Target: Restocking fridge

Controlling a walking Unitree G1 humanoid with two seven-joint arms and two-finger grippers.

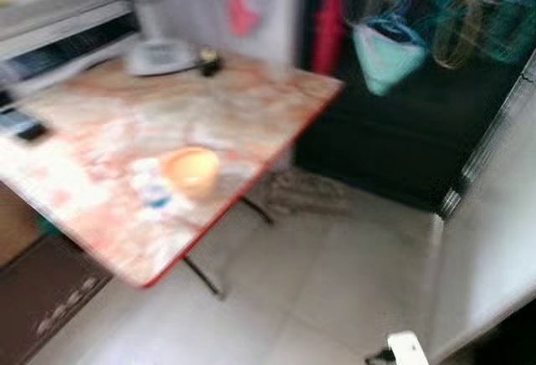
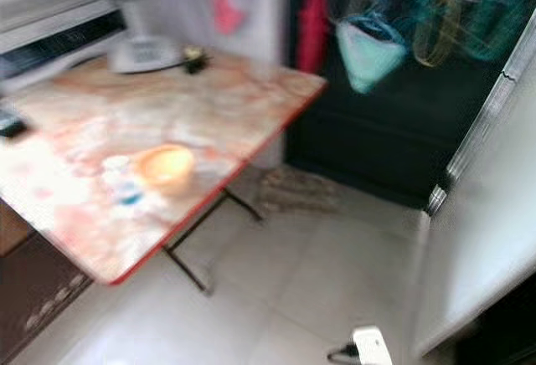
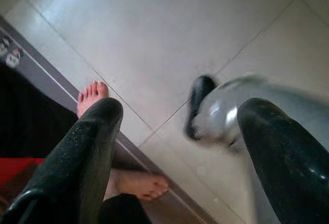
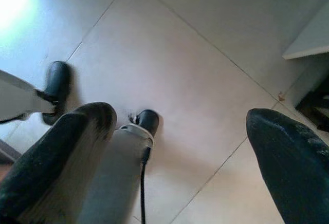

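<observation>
Down by the tiled floor (image 3: 154, 34), both arms are moving and point at the ground. The left tool (image 3: 180, 147) has its two black fingers spread wide with nothing between them; beyond it show a person's bare feet (image 3: 92, 94) on a dark mat and one of the robot's own grey legs with a black foot (image 3: 199, 100). The right tool (image 4: 182, 147) is likewise spread wide and empty, with a grey robot leg (image 4: 121, 167) and a thin black cable running along it showing between the fingers.

Ahead, in the blurred head views, a folding bench (image 1: 109, 131) with a marbled orange-and-white top and red edge stands on thin dark legs. On it, near the front edge, sits a small orange bowl (image 1: 190, 169), with a pale item marked in blue (image 1: 152, 191) just beside it. At the bench's far end rests the white base of a fan (image 1: 159, 55) and a small dark object (image 1: 209, 64). The fridge's white open door (image 1: 494, 231) stands at the right, its edge toward the camera. Behind, a teal bag (image 1: 387, 51) and a red item (image 1: 328, 26) hang against a dark surface.
</observation>
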